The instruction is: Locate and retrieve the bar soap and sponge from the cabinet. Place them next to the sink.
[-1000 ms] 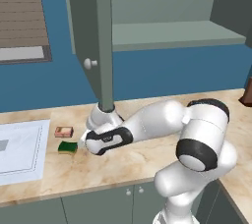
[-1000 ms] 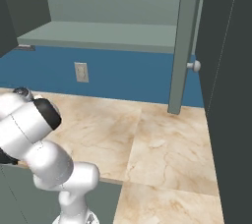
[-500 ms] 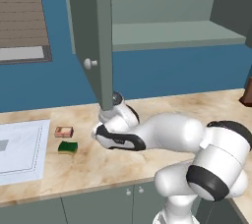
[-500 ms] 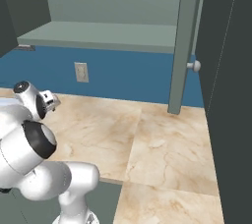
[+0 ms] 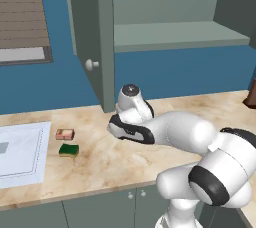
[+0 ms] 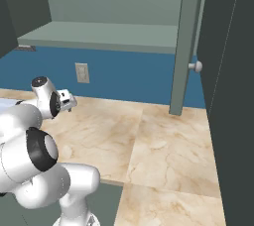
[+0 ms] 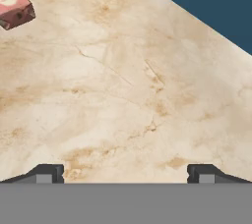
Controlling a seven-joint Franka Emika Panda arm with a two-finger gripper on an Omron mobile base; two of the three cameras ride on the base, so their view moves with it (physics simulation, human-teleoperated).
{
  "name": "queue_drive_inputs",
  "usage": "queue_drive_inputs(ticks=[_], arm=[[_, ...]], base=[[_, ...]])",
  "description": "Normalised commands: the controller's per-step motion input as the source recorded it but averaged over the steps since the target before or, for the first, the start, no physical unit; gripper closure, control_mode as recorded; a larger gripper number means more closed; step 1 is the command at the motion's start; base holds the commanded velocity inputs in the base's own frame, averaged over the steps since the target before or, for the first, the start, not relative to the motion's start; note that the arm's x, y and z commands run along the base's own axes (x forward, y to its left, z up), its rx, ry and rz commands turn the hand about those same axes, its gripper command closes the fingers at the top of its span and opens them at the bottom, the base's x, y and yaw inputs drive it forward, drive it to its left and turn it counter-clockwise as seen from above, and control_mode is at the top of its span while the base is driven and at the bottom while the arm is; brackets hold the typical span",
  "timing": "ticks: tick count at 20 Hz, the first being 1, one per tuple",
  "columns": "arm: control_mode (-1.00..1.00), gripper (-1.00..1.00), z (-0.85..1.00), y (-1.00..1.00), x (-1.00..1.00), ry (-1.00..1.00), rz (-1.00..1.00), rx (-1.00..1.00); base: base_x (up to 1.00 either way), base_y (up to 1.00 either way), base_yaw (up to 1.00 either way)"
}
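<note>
With the bar soap (image 5: 65,134) and sponge (image 5: 69,150) lying beside the sink (image 5: 20,148), the task looks finished; the gripper (image 7: 125,173), fingers apart and empty, need only retreat.

Beige marble counter (image 5: 100,159), blue wall (image 5: 190,74), white outlet (image 6: 82,73), slatted window blind (image 5: 22,17)

Pinkish-red soap (image 5: 65,134) with paler edges; dark green sponge (image 5: 69,150) with a yellow layer; beige marbled tabletop (image 5: 115,162); grey-green cabinet (image 5: 95,32) with a pale knob (image 5: 91,64); blue wall (image 5: 40,87); pale sink (image 5: 22,147)
</note>
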Motion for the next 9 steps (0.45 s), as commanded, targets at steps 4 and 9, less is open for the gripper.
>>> queue_drive_inputs(ticks=[4,9], arm=[[-1.0,-1.0,0.07,-0.69,-0.09,-0.17,-0.07,0.2],[-1.0,-1.0,0.07,-0.48,-0.26,-0.23,-0.07,0.16]], base=[[0.0,0.0,0.0],[0.0,0.0,0.0]])
